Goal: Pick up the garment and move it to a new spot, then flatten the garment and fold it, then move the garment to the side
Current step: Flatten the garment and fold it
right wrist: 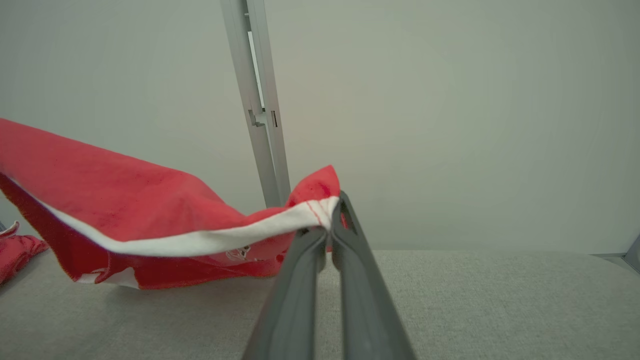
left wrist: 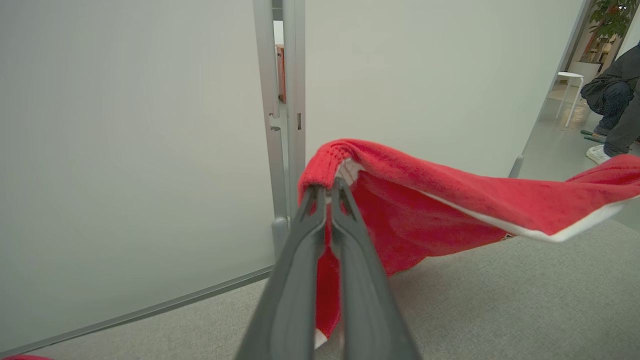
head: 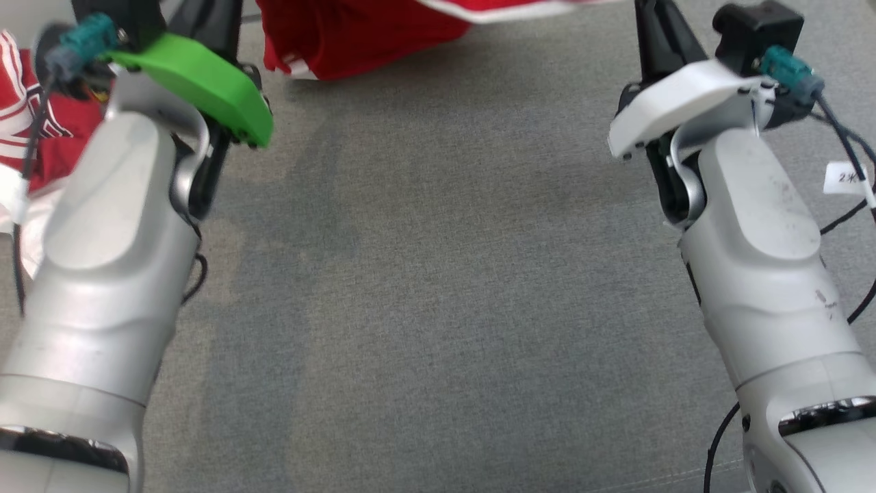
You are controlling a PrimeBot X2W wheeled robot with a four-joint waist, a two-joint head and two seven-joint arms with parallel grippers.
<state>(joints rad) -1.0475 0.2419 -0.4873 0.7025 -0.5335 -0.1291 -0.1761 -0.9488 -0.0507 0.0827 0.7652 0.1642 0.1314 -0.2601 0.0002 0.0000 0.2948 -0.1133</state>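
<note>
Garment (left wrist: 450,200), fuzzy red, white hem, sagging between left claw (left wrist: 327,189), right claw (right wrist: 334,216)

The garment (head: 369,34) is held stretched between the left pincer (left wrist: 327,190) and the right pincer (right wrist: 332,230), over the cloth-covered surface (head: 438,274), before the partition (left wrist: 150,150). A second garment (head: 61,130) is laid at the surface's left.

Right pincer (right wrist: 330,227) clamped on red garment (right wrist: 150,200) white-trimmed edge, above grey surface (right wrist: 475,305)
</note>
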